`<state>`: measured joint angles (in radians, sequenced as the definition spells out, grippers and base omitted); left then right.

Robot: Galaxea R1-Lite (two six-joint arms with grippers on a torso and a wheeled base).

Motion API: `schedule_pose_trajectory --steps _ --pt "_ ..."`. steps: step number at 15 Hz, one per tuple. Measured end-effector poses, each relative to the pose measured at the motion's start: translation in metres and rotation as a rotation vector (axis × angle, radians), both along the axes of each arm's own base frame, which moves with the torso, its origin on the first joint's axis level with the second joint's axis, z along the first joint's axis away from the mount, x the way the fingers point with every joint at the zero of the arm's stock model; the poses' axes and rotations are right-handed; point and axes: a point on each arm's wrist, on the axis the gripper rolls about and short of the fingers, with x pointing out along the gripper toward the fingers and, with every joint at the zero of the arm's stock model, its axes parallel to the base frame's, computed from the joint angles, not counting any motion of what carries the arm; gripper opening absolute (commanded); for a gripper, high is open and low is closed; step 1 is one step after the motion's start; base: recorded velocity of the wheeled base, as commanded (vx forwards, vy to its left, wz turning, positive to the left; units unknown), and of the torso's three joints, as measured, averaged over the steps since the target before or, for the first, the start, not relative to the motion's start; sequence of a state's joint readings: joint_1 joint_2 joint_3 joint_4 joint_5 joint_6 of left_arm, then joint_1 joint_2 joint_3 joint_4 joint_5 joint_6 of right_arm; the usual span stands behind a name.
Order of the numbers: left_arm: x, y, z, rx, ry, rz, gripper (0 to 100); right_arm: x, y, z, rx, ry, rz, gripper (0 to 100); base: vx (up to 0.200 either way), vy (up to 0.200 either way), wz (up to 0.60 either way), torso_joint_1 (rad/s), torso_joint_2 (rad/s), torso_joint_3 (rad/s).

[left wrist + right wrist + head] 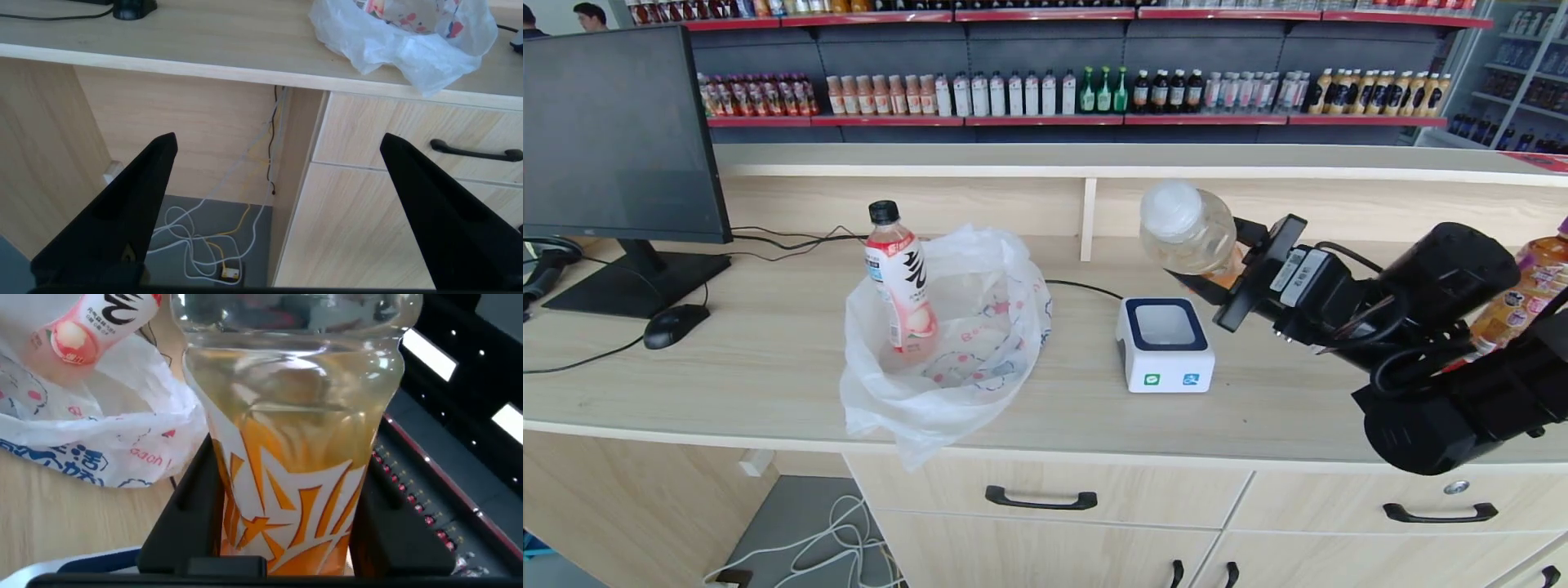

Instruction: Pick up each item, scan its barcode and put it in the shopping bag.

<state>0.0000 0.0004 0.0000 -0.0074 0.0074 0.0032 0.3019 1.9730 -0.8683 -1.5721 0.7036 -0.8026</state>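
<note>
Slippage threatens: the right end effector (1218, 265), clamped on a tilted orange-labelled bottle (1188, 233) above the scanner (1165, 343), may drop it there; the left end effector (278, 143) gapes empty.

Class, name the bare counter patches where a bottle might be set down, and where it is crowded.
Free: the counter between mouse and shopping bag, and the strip before the scanner. Crowded: above the scanner, where the right gripper holds the orange-labelled bottle.
</note>
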Motion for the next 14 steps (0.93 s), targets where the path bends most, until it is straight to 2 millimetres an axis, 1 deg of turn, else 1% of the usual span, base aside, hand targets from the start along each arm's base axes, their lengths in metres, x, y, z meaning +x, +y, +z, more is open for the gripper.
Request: schedule_pose_trajectory --steps 2,4,6,8,14 --pt "0.000 0.000 0.000 -0.001 0.000 0.000 100 0.006 -0.002 -0.005 -0.043 -0.036 0.012 0 0.000 0.000 0.00 0.000 0.00 0.000" --pt "0.000 0.000 0.000 -0.001 0.000 0.000 100 0.007 -0.004 -0.014 -0.081 -0.041 0.020 0 0.000 0.000 0.00 0.000 0.00 0.000" --pt "0.000 0.000 0.000 -0.001 -0.001 0.000 100 0.010 -0.005 -0.017 -0.098 -0.045 0.044 0 0.000 0.000 0.00 0.000 0.00 0.000" --pt "0.000 0.000 0.000 -0.001 -0.001 0.000 100 0.013 -0.007 -0.019 -0.102 -0.046 0.040 0 0.000 0.000 0.00 0.000 0.00 0.000" --pt "0.000 0.000 0.000 -0.001 -0.001 0.000 100 0.019 -0.006 -0.031 -0.114 -0.020 0.039 0 0.000 0.000 0.00 0.000 0.00 0.000"
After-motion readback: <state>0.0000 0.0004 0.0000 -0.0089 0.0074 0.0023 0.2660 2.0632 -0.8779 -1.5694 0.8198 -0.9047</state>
